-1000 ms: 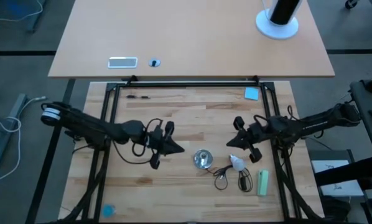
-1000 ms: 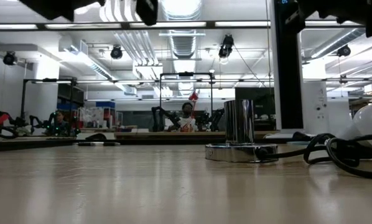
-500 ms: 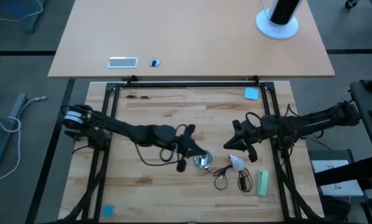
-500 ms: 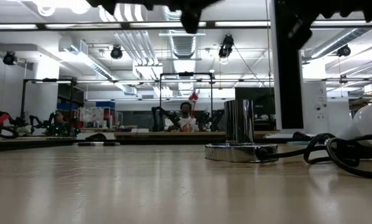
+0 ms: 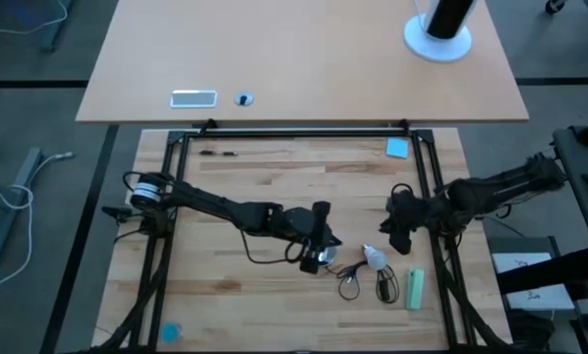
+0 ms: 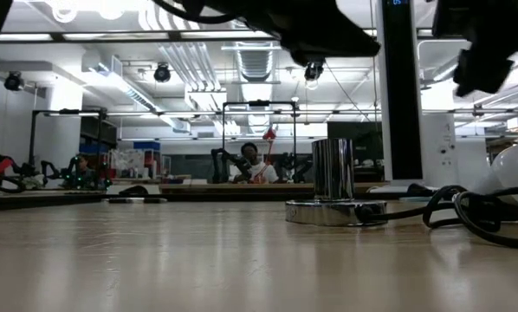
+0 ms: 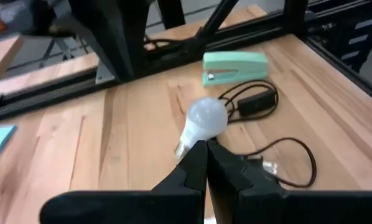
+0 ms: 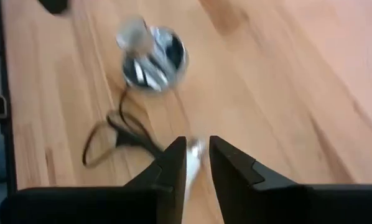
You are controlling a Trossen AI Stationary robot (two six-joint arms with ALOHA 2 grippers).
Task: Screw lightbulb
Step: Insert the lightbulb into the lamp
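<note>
The small white frosted pear-shaped lightbulb [image 5: 375,257] lies on its side on the pale wooden slatted table [image 5: 274,177], loose and ungripped. Taking the round silver socket with its upright metal neck [image 5: 321,255] as the clock's centre in the high view, the bulb sits at about three o'clock, near it but apart. The socket's coiled black cord [image 5: 351,281] loops away toward four o'clock, and the pale green rectangular block [image 5: 415,289] lies beyond the bulb at about four o'clock.

The left gripper [image 5: 319,236] hangs just above the socket at roughly twelve o'clock. In the left wrist view its fingers [image 7: 195,163] are pressed together, holding nothing, with the bulb [image 7: 201,122] ahead of their tips. The right gripper [image 5: 393,232] hovers off at about two o'clock from the socket, just past the bulb; its fingers [image 8: 175,163] stand a little apart with nothing between them.

Judging from this, neither pick-up nor threading has begun. The risks are plain: the bulb is smooth and round, so a nudge from either finger could roll it into the cord loops or toward the block. The two arms crowd the same small patch and could collide. A pinch on the glass instead of near the silvery screw base may slip, and the light socket could skid or tip if it is not braced during turning.
</note>
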